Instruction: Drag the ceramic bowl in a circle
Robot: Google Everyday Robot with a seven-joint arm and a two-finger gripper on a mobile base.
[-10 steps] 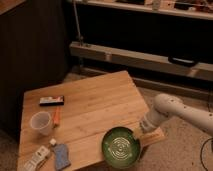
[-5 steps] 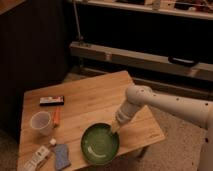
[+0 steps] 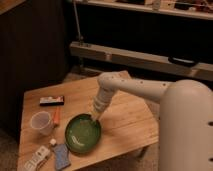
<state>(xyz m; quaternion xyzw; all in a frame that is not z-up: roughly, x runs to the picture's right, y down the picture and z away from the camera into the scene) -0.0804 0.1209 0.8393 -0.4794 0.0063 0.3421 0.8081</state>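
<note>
Presently the pincer (image 3: 95, 118) is set on the bowl (image 3: 83, 133) far rim, near the table (image 3: 130, 120) front edge, for dragging; the jaws are shut.

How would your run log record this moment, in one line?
task: circle drag | gripper: at far rim of ceramic bowl | bowl: on table, near plastic cup

Dim, warm indoor light leaves the background nearly black. The worktop (image 3: 125, 115) glows amber. A soft sheen sits on the ceramic bowl (image 3: 82, 134), where the pincer (image 3: 95, 117) meets its rim. The whole scene is soft and blurred.
</note>
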